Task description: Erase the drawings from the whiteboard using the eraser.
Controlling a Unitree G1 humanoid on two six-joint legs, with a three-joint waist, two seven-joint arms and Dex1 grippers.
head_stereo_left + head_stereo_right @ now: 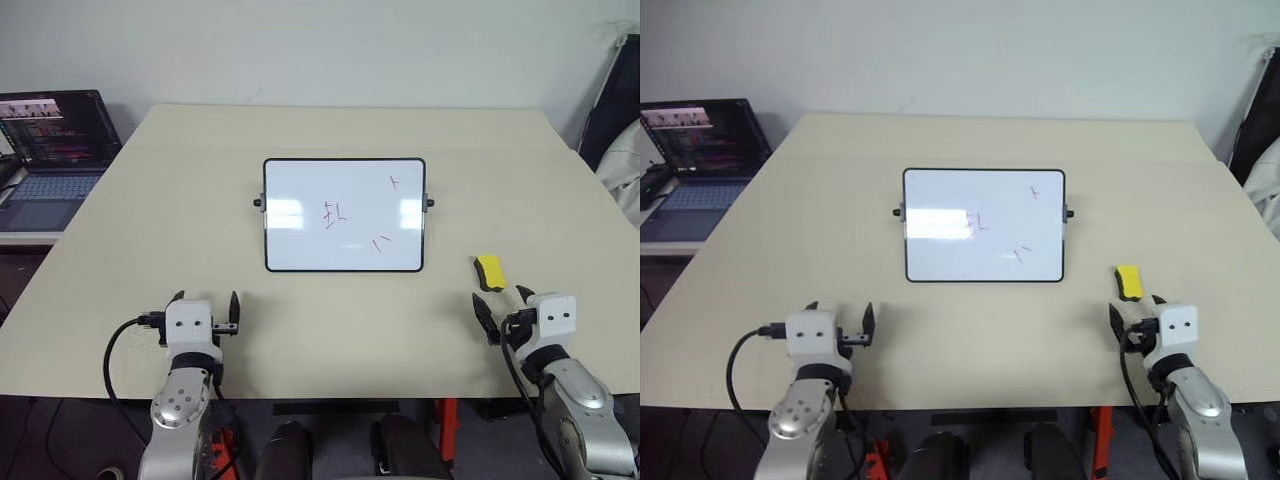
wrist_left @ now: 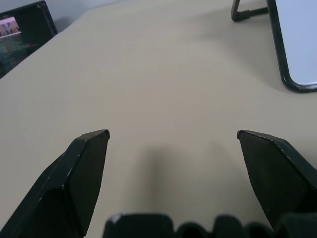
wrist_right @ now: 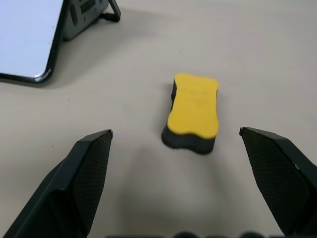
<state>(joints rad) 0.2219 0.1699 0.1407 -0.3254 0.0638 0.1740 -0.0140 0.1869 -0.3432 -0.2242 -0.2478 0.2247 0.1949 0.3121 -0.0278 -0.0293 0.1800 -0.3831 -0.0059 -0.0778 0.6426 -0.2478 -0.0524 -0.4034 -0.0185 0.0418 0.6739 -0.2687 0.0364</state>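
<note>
Head view: I logged the whiteboard (image 1: 344, 215) mid-table (image 1: 150, 200), red drawings (image 1: 337, 213) on it, perhaps three groups; eraser (image 1: 489, 271) lay off its right corner. Left wrist: left gripper (image 2: 173, 135) stood spread, empty. Right wrist: right gripper (image 3: 176, 132) spread wide, eraser just ahead, untouched.

Lab or office test bench, by the look of it. A plain beige table (image 1: 150, 250) is set against a bare pale wall (image 1: 300, 50). An open laptop (image 1: 50, 150) with code on its lit screen is placed on a side desk at the left. A small whiteboard (image 1: 344, 215) is propped on the table. Loose black cable (image 1: 115, 360) is seen at the table edge.
</note>
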